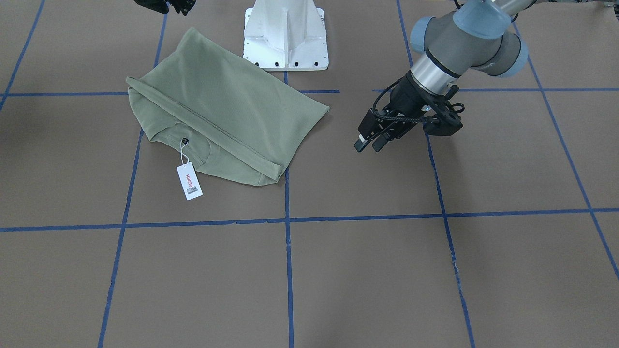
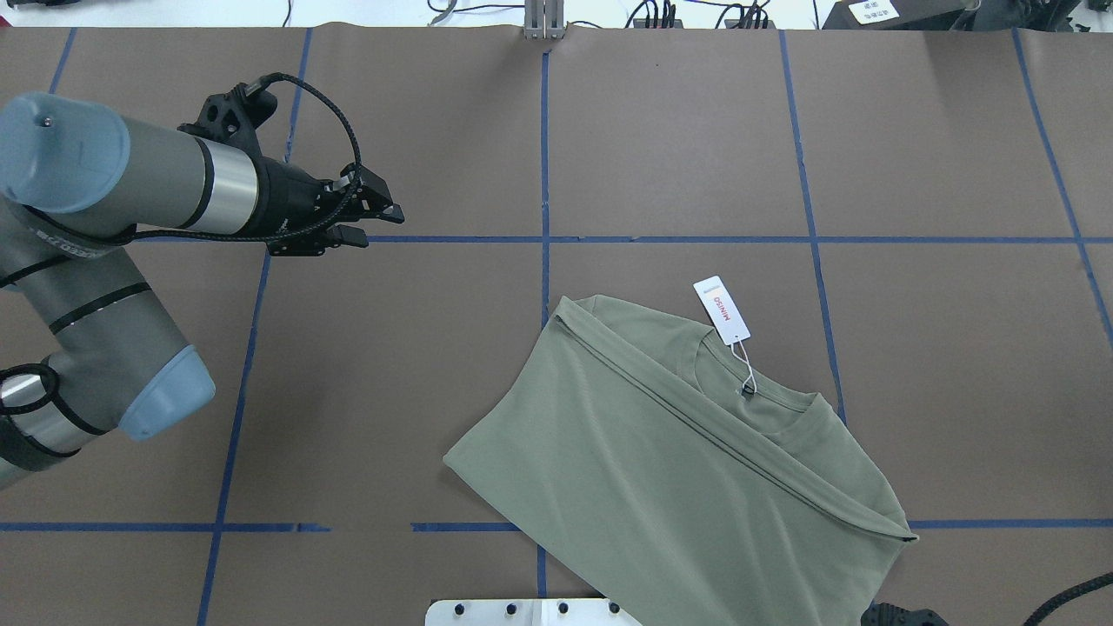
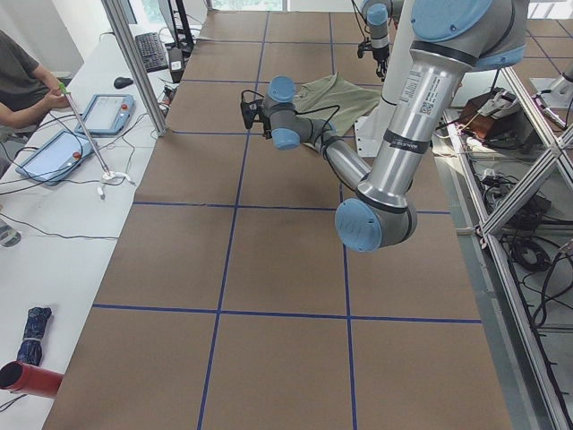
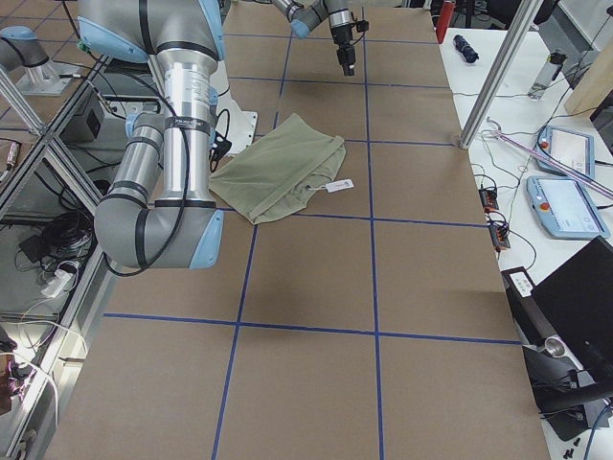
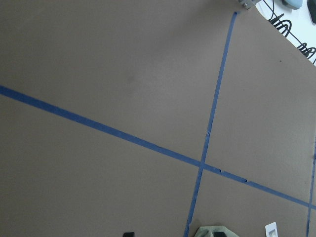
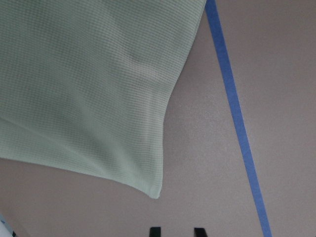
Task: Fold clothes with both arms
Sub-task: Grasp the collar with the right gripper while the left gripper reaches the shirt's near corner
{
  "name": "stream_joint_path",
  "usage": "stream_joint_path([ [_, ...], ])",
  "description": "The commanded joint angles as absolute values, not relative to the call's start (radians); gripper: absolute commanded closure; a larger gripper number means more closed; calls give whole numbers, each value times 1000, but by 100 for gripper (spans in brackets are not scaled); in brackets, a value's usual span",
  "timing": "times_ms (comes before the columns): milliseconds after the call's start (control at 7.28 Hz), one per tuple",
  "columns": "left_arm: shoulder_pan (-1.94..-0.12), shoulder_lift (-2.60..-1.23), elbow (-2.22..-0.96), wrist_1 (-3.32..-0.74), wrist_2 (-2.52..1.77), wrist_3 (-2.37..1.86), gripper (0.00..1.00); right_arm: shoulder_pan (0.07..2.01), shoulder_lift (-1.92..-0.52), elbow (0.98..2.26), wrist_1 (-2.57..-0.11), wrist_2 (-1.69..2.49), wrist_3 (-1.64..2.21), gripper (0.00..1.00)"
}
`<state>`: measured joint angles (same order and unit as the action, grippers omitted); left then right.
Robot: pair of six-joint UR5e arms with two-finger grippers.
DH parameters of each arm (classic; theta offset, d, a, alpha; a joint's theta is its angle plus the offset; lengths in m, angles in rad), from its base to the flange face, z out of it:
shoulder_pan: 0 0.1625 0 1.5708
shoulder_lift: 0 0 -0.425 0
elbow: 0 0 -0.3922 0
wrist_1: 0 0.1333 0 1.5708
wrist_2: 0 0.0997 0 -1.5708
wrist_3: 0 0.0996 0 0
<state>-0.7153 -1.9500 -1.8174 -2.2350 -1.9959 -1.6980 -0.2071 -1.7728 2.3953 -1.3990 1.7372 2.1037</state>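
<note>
The olive-green shirt (image 1: 227, 121) lies folded on the brown table, its neckline and white hang tag (image 1: 189, 181) toward the operators' side. In the overhead view the shirt (image 2: 678, 461) fills the lower middle. My left gripper (image 1: 370, 143) hovers off to the side of it, about a grid square away, fingers slightly apart and holding nothing; overhead, the left gripper (image 2: 374, 222) sits at the upper left. My right gripper (image 6: 177, 231) is nearly closed just above the table beside a shirt corner (image 6: 89, 89), its fingers empty. It barely shows at the frame edge (image 1: 169, 7).
The white pedestal (image 1: 286, 36) stands at the robot's side of the table, touching the shirt's edge. Blue tape lines (image 1: 287, 220) grid the brown table. A person and tablets (image 3: 54, 152) are at a side desk.
</note>
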Motion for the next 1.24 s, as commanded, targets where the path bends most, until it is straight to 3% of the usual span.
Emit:
stream_joint_path([
  [0, -634, -1863, -1891, -2237, -1982, -1764, 31, -104, -1770, 2455, -1399, 1736, 2108, 0],
  [275, -580, -1839, -1907, -2235, -1950, -1898, 27, 207, -1680, 2442, -1397, 1749, 2080, 0],
  [549, -479, -1781, -1905, -2235, -1831, -1971, 27, 403, -1550, 2337, -1397, 1759, 1842, 0],
  [824, -453, -1764, -1890, -2235, -1805, -2054, 27, 556, -1448, 2226, -1391, 1775, 1729, 0],
  [1099, -344, -1782, -1885, -2235, -1796, -2094, 27, 587, -1428, 2198, -1391, 1775, 1690, 0],
])
